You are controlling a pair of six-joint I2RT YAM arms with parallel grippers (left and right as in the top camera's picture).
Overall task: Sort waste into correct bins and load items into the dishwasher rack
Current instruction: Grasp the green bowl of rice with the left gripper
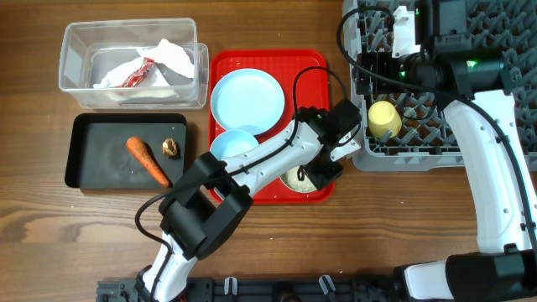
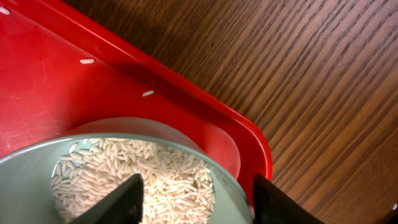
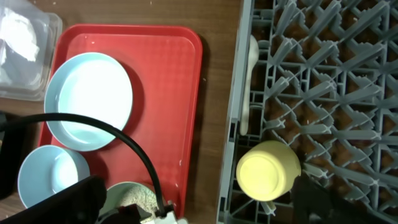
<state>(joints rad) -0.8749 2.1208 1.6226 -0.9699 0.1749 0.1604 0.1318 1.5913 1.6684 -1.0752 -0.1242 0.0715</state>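
White left arm (image 1: 268, 159), white right arm (image 1: 495, 159) — black joints (image 1: 205, 210), looping black cables (image 1: 295, 88).

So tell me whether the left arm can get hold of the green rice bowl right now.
Probably yes: the left gripper straddles the rim of the bowl, one finger over the rice, one outside, nothing between.

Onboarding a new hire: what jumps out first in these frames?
The red tray at centre, where the left gripper straddles the rim of a pale green bowl holding rice. Next, the yellow cup in the grey rack on the right, and the orange carrot in the black tray on the left.
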